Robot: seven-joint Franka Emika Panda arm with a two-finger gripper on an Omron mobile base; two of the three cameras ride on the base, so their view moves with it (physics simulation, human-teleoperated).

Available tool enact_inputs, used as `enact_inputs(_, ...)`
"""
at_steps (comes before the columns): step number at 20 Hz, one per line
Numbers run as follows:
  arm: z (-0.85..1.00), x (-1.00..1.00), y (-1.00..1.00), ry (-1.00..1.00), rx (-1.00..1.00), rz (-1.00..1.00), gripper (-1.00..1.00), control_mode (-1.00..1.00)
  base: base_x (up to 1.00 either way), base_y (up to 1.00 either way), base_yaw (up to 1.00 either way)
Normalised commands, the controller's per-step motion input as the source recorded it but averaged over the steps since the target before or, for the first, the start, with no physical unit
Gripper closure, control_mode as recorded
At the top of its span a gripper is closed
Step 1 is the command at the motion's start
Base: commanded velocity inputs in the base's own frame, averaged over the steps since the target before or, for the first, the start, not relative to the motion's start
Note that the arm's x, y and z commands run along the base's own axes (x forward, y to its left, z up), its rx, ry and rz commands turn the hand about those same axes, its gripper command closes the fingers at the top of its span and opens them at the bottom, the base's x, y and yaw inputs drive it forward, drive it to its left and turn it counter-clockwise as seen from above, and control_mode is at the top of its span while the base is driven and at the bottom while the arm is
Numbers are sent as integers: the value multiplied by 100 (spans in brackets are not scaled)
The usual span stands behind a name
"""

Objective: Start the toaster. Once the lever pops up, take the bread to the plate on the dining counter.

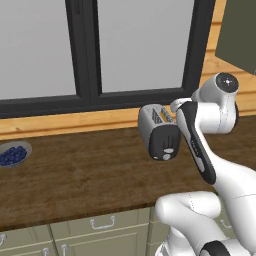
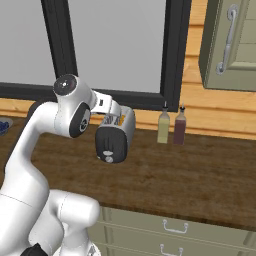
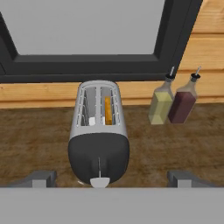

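The silver-grey toaster [image 3: 99, 127] stands on the wooden counter below the window, its black end panel turned toward me; it also shows as the toaster [image 1: 157, 131] and the toaster [image 2: 116, 134] in the base views. The bread [image 3: 107, 110] sits deep in one slot, only its tan top edge showing. The lever [image 3: 99, 181] is a pale tab low on the black panel. My gripper [image 3: 113, 179] hovers just in front of and above that panel, open wide, its fingertips [image 3: 41, 178] far apart with nothing between them. The plate and the dining counter are out of view.
Two bottles, one yellowish [image 3: 160, 104] and one dark red [image 3: 182, 104], stand by the wall right of the toaster. A grey bowl of blueberries [image 1: 13, 154] sits at the counter's far left. An olive wall cabinet [image 2: 232, 45] hangs upper right; drawers [image 2: 175, 227] run below.
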Motion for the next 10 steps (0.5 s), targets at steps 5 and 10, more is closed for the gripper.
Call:
enact_inputs(5,0,0,0,0,0,0,-100,-100,0,0,0)
enact_inputs(10,0,0,0,0,0,0,-100,-100,0,0,0)
